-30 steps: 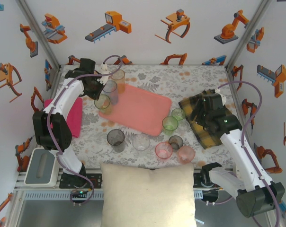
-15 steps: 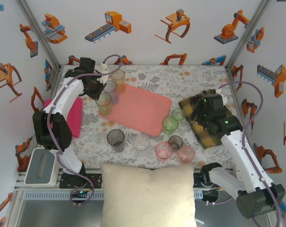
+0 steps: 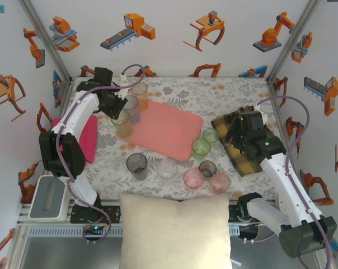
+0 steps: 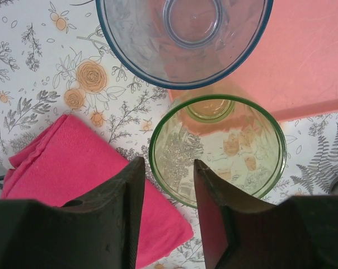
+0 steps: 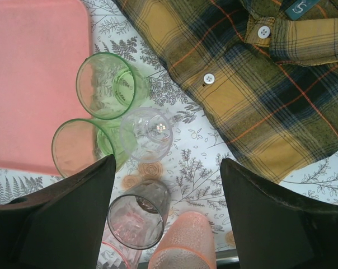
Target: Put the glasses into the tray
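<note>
Left gripper (image 4: 169, 165) — fingers part-open astride the near wall of the yellow-green tumbler (image 4: 230, 151), gripping nothing | tumbler upright at a corner of the salmon tray (image 4: 314, 50), apparently straddling its rim | withdraw straight up — avoid tipping it | right gripper (image 5: 168, 162) wide, empty

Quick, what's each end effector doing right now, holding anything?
Left end effector: open, jaws astride the rim of the green glass, not pinching it.
Right end effector: open, holding nothing.
</note>
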{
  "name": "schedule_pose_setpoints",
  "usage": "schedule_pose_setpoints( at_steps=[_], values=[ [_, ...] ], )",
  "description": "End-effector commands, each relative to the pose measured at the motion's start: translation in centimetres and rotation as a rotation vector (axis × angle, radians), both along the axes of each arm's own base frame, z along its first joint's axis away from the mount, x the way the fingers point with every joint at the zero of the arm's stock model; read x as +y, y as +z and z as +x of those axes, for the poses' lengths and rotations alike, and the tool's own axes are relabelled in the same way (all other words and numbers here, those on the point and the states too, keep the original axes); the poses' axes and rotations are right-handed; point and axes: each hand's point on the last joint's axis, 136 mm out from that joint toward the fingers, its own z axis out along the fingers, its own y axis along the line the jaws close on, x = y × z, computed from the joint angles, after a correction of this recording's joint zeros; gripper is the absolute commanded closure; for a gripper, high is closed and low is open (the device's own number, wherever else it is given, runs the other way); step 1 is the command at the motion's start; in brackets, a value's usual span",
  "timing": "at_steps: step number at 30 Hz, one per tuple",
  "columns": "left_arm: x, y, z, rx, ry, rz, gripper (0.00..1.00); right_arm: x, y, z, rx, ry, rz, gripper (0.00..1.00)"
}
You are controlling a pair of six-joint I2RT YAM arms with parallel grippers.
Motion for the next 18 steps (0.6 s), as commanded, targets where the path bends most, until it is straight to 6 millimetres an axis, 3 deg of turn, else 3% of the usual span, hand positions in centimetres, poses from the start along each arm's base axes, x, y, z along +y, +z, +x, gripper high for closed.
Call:
schedule_pose_setpoints(
  at_steps=[1,5,11,18],
  values=[
    [0.1,1.7,-0.2,-0.022,-0.006,-0.001,0.52,0.1,0.9,0.3,-0.017,0.015,-0.021,0.31],
    [0.2,3.0,-0.3,-0.042,-0.003,-0.007,0.44,0.1,1.3,0.5,-0.025,0.022,-0.024,0.31],
    [0.6,6.6,-0.8,-0.09,0.04,-0.02,0.4,0.1,2.4,0.7,-0.028,0.055,-0.06,0.32],
    [0.9,11.9,-4.1,-0.146,0.042,-0.071,0.24,1.9,3.8,1.7,0.007,0.179,-0.071,0.34]
  ],
)
